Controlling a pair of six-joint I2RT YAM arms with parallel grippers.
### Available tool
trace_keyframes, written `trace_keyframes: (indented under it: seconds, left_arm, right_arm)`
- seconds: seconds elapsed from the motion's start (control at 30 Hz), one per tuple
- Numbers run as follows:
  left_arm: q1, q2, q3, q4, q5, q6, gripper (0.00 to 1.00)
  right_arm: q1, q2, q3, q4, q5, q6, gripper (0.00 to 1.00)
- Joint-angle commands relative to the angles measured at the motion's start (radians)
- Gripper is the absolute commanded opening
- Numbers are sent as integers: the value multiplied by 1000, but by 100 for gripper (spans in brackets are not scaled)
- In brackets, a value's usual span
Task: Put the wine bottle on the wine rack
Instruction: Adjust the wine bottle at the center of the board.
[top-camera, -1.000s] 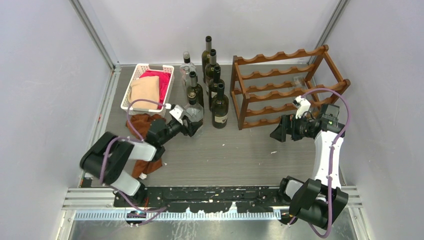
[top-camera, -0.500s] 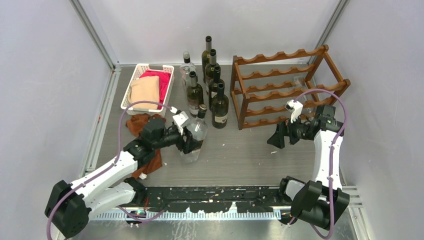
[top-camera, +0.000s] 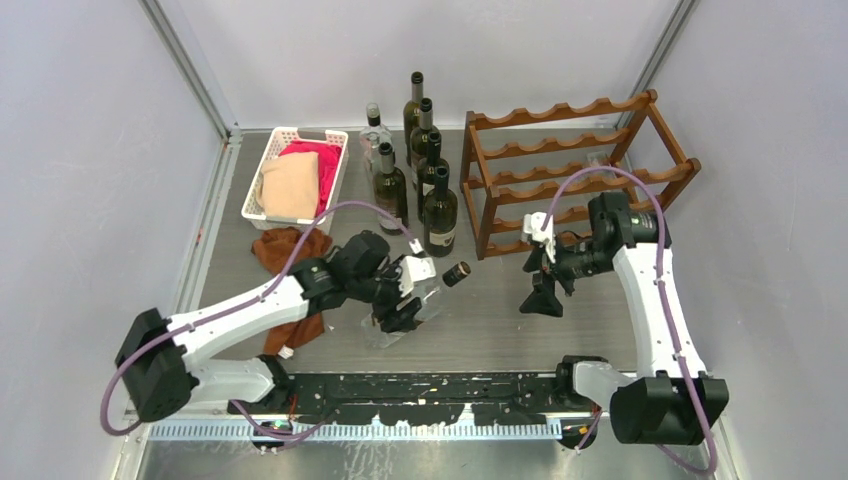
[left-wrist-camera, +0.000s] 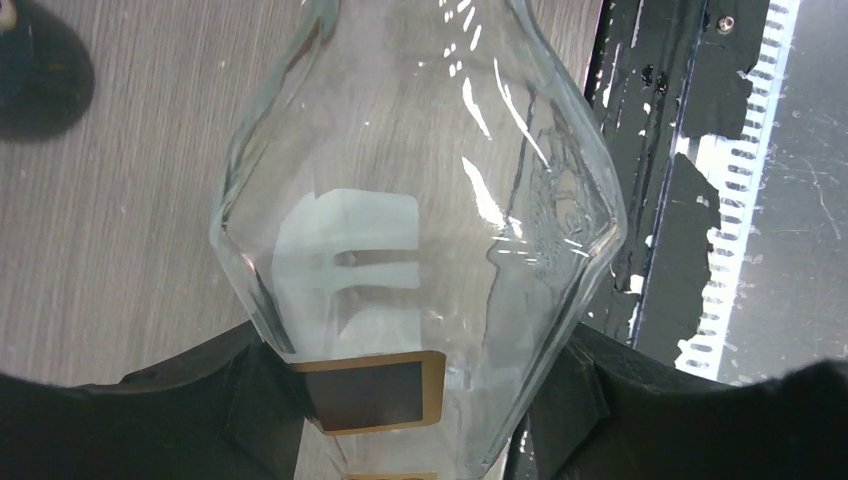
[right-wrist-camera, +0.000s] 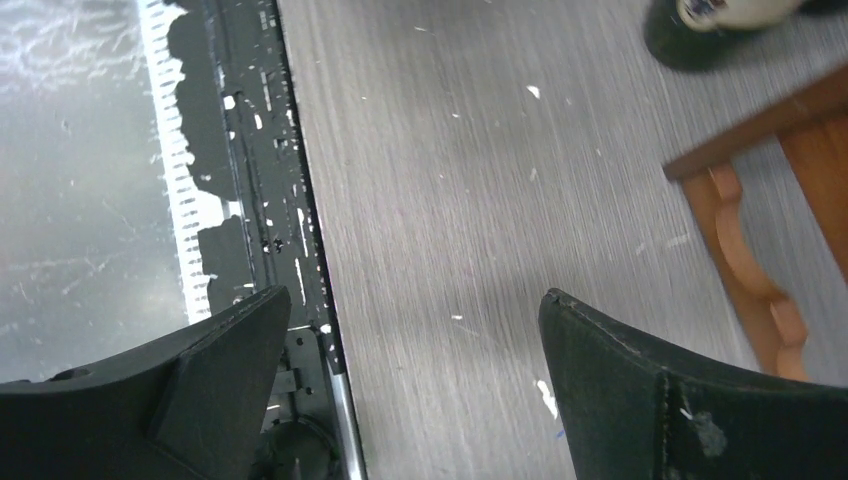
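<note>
Wine bottle (left-wrist-camera: 420, 200) sits clamped in left hand (top-camera: 402, 302).

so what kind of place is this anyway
Likely a robot lab test cell, not a home: plain white walls on metal framing, a mounting rail along the table edge, and staged props, a wine rack beside grouped bottles.

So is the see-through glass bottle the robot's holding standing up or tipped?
Tipped. The clear glass bottle lies slanted in the left gripper, its dark-capped neck pointing sideways toward the reddish-brown wooden rack.
</note>
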Motion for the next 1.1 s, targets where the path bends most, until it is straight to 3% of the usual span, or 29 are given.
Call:
trace_keyframes:
  seconds: [0.0,0.17,0.47,0.77,1.0,1.07]
  left_arm:
    - [-47,79,161,2,29,106,0]
    - [-89,181,249,-27,28,144,0]
    - [-120,294,336,-34,43,167,0]
    - [-125,323,351,-14,51,162,0]
    - [-125,317,322,42,36,144,1]
    - [-125,312,312,59,35,135,7]
  right_arm:
    - [134,-20,41,63,-4,4,100]
    - [252,-20,27,205,54,135,100]
    - [340,20,37,280,54,215,96]
    - [459,48,11,334,110,287,66]
    - [480,49,-14,339,124,280,25]
    - [481,42,-20,334,127,276,13]
